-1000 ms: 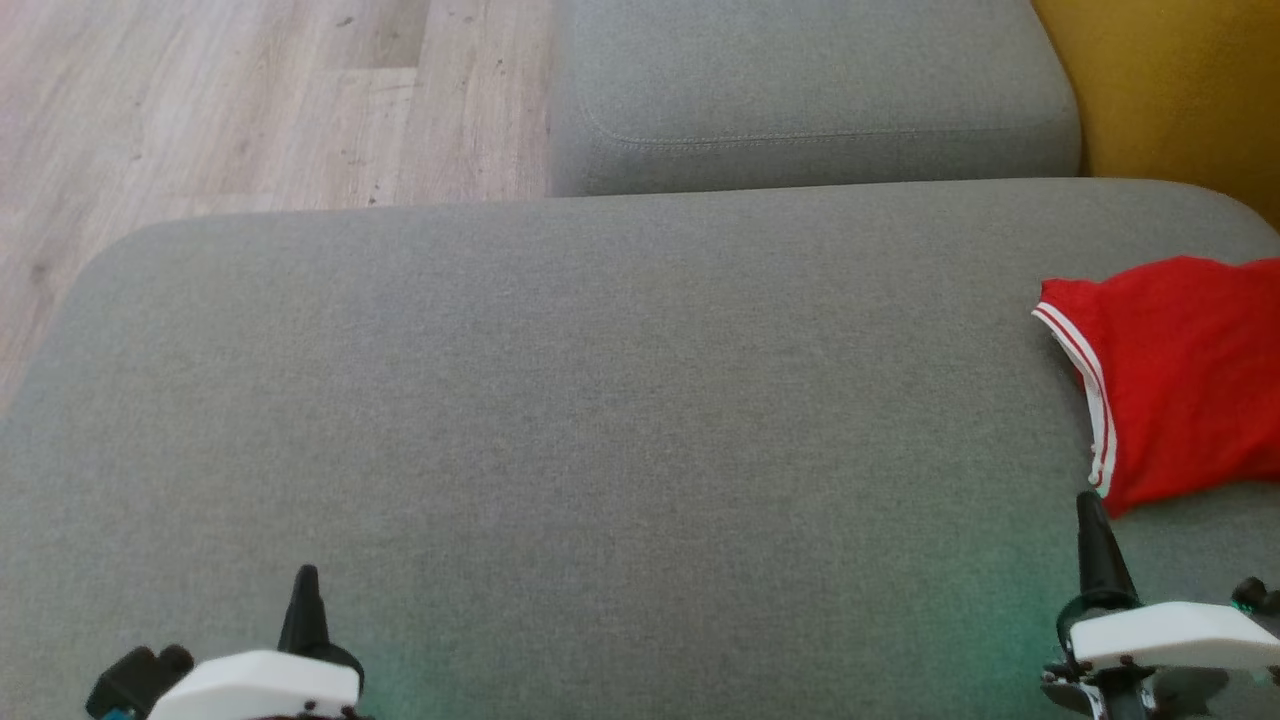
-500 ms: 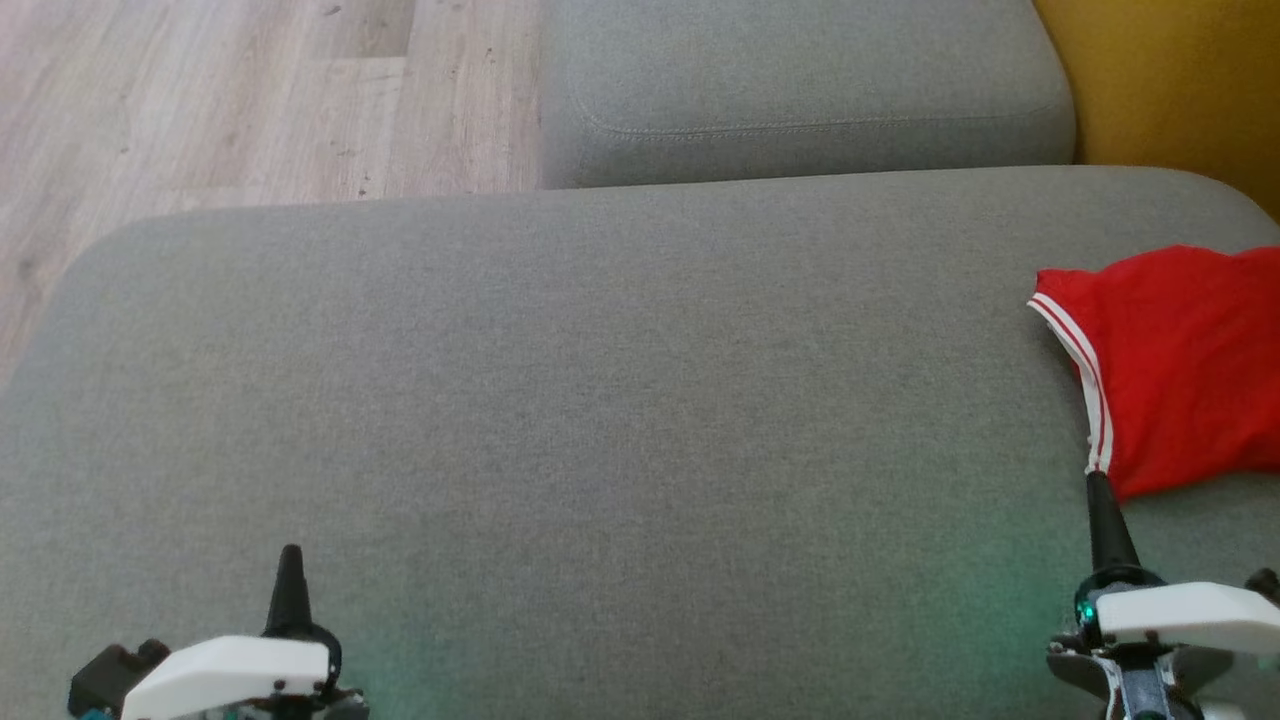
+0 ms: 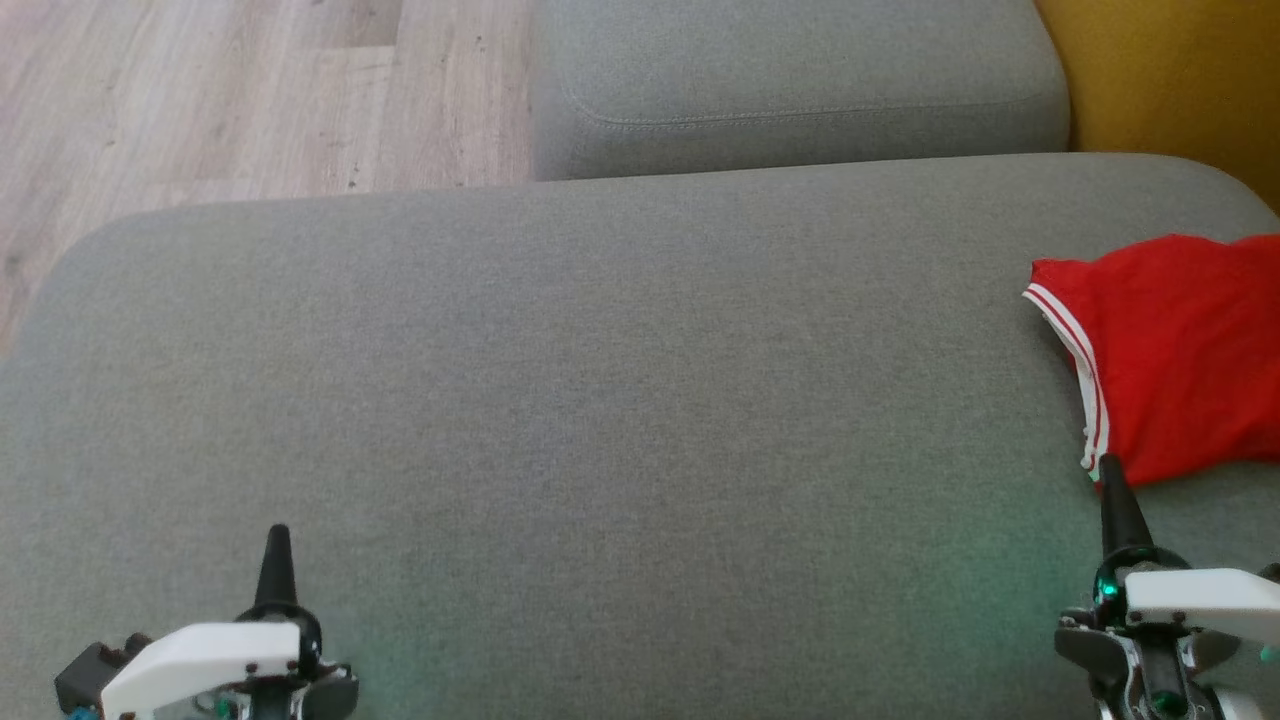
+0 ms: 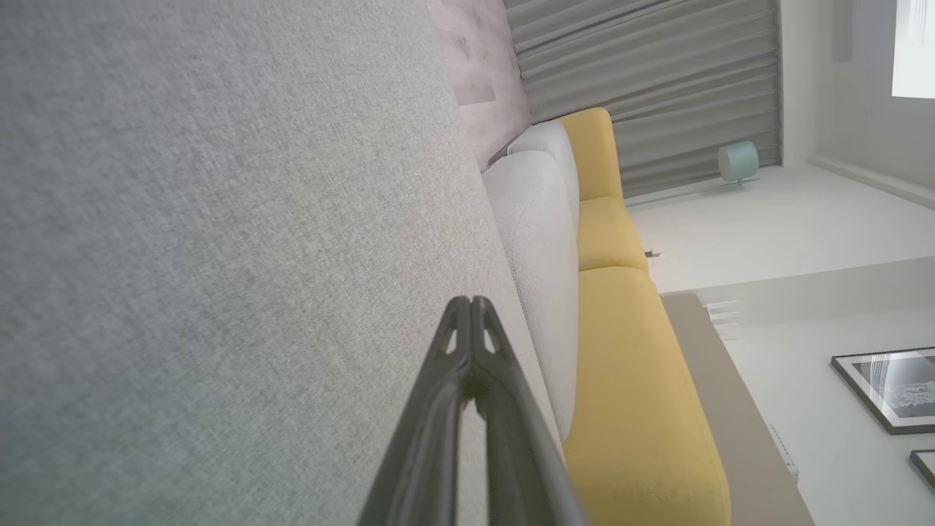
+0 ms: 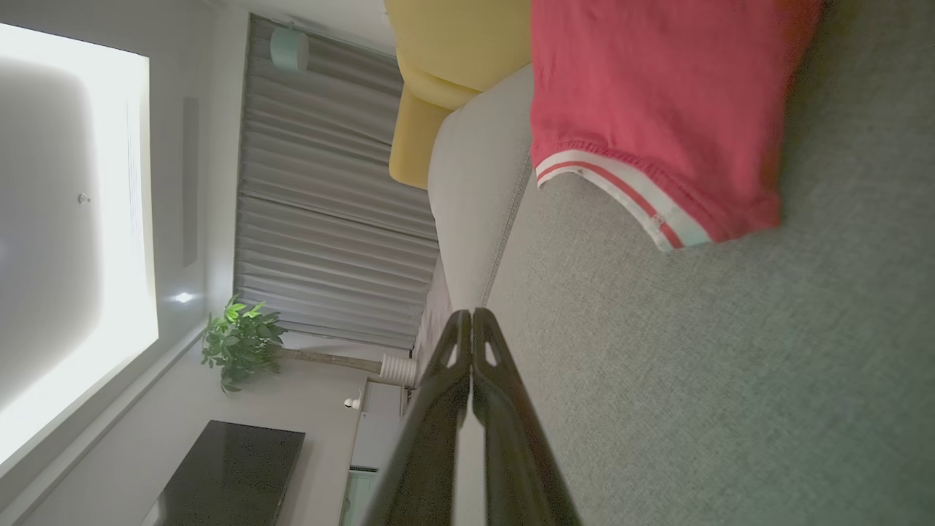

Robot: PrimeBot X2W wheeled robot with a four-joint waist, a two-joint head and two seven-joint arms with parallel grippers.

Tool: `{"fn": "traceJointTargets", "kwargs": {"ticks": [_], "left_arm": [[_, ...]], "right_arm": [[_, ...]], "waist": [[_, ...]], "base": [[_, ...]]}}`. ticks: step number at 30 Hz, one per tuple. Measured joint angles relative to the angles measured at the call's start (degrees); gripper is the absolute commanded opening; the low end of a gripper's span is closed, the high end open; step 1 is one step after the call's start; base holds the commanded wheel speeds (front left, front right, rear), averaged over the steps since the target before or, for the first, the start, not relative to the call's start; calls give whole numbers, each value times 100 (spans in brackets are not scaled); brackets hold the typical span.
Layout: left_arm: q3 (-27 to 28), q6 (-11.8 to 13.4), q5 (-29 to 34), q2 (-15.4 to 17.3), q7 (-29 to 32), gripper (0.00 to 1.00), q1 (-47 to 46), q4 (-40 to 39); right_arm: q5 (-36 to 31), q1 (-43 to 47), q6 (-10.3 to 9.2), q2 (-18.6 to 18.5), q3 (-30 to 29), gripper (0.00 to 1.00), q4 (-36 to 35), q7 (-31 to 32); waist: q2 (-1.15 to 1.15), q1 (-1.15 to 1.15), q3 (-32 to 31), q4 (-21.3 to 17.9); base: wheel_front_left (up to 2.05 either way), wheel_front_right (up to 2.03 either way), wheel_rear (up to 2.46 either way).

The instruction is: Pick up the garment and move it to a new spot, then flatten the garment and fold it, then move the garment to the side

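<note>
Red garment is lying on the cushion just beyond the right tool, whose fingers are pressing together and pointing forward. Well aside, the left tool is hovering, likewise pressed together.

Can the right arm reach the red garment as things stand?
Probably yes: the right gripper points toward the striped hem of the garment, with only bare cushion between them. Its jaws are shut, so they must open first.
</note>
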Motion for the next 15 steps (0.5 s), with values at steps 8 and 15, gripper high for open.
{"fn": "traceJointTargets", "kwargs": {"ticks": [8, 15], "left_arm": [[227, -151, -335, -132, 115, 0, -67, 5], [434, -256, -630, -199, 224, 0, -104, 9]], "right_arm": [[535, -68, 0, 0, -42, 0, 16, 98], [989, -128, 0, 0, -92, 0, 29, 157]], "waist": [[0, 0, 43, -32], [0, 0, 80, -60]], "base": [[0, 0, 0], [0, 0, 0]]}}
